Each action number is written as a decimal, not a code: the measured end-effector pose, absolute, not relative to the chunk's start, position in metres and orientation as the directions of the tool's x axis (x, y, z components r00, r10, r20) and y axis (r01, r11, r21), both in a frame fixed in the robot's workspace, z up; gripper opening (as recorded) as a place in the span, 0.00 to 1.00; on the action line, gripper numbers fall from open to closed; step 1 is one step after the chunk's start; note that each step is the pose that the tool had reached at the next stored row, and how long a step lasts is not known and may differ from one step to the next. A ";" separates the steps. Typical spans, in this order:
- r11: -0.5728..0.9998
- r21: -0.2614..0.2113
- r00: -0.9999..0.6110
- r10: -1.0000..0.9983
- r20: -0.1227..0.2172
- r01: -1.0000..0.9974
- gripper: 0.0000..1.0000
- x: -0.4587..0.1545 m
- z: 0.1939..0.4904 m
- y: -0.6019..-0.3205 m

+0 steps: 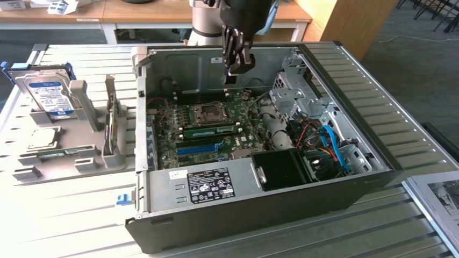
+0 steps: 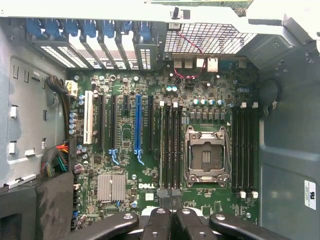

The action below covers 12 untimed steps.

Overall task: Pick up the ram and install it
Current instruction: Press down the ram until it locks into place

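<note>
Gripper (image 1: 231, 78) fingers, in the exterior view, are pressed together with nothing visible between them, hanging above the motherboard's (image 1: 240, 141) far edge. The ram (image 1: 212, 130) lies in a slot mid-board, between the CPU socket (image 1: 209, 112) and the blue slot (image 1: 196, 149). In the wrist view the gripper (image 2: 170, 195) tips point along the dark memory slots (image 2: 171, 145) beside the CPU socket (image 2: 206, 155). Seating it well probably means pressing straight down, centred on the stick's top edge, so both ends latch evenly.

Open case (image 1: 251, 220) above motherboard (image 2: 210, 197); drive cage (image 1: 298, 99) and power supply (image 1: 208, 184) flank it.
</note>
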<state>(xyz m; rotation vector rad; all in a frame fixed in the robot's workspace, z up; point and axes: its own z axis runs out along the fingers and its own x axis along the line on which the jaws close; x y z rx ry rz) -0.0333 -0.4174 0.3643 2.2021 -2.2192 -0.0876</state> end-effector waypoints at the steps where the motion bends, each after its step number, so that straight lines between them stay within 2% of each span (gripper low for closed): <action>1: 0.007 0.050 -0.009 -1.000 -0.030 -0.999 0.10 -0.033 0.364 -0.417; 12: 0.007 0.050 -0.008 -1.000 -0.030 -0.999 0.10 -0.032 0.364 -0.417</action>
